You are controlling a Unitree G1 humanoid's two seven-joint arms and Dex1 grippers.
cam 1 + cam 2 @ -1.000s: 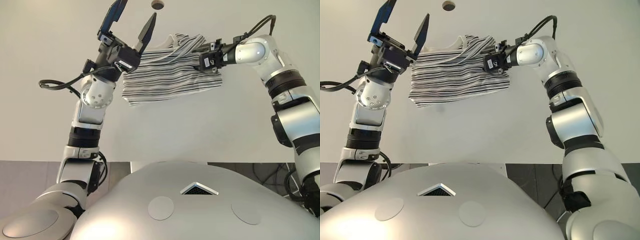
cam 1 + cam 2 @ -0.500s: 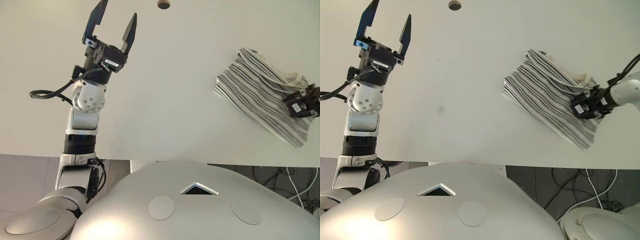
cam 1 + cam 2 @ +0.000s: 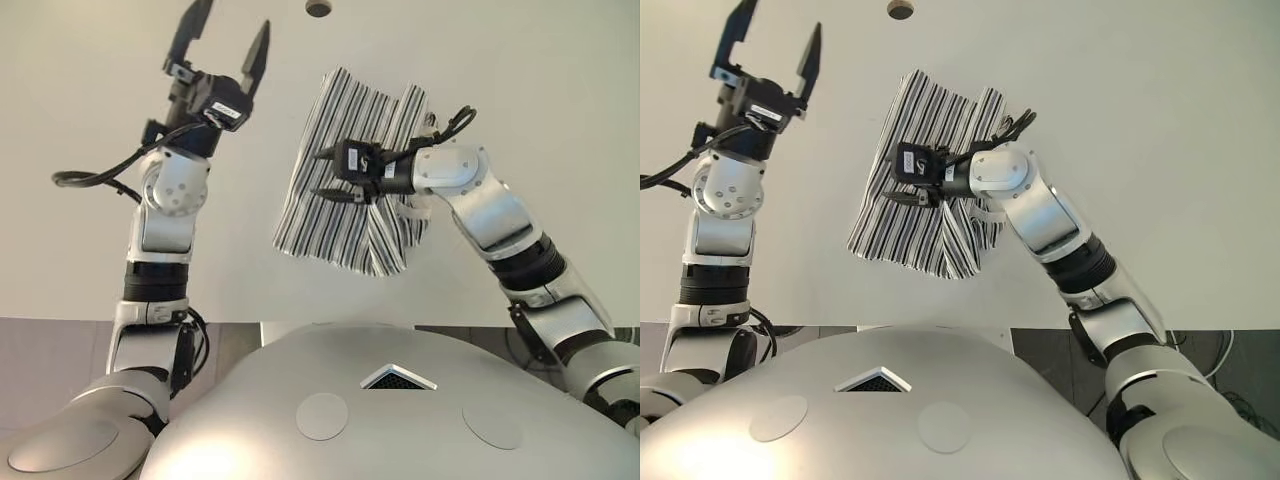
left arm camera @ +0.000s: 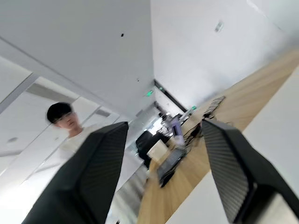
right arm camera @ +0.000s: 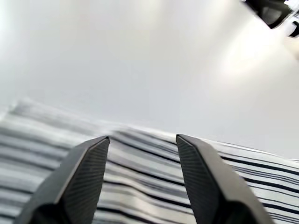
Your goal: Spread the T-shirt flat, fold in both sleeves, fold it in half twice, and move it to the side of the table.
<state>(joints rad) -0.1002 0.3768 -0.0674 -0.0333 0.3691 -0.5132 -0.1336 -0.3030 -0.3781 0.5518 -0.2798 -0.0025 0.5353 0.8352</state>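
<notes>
A black-and-white striped T-shirt (image 3: 322,218) lies loosely spread and crumpled on the white table (image 3: 520,80), near the middle. My right gripper (image 3: 320,174) hovers over the shirt's middle, open, with nothing between its fingers. In the right wrist view the gripper (image 5: 142,140) has the stripes of the T-shirt (image 5: 140,196) just beyond its fingertips. My left gripper (image 3: 232,20) is held high to the left of the shirt, open and empty, well apart from the fabric. In the left wrist view that gripper (image 4: 163,125) points into the room.
A small round hole (image 3: 318,6) sits in the tabletop beyond the shirt. Bare white surface stretches to the right of the shirt and between the two arms. The table's front edge (image 3: 330,321) runs close to my body.
Half a second ago the right gripper was shut on the shirt near the table's right edge. Now the shirt lies near the middle with that gripper open over it. The left gripper barely moved.
</notes>
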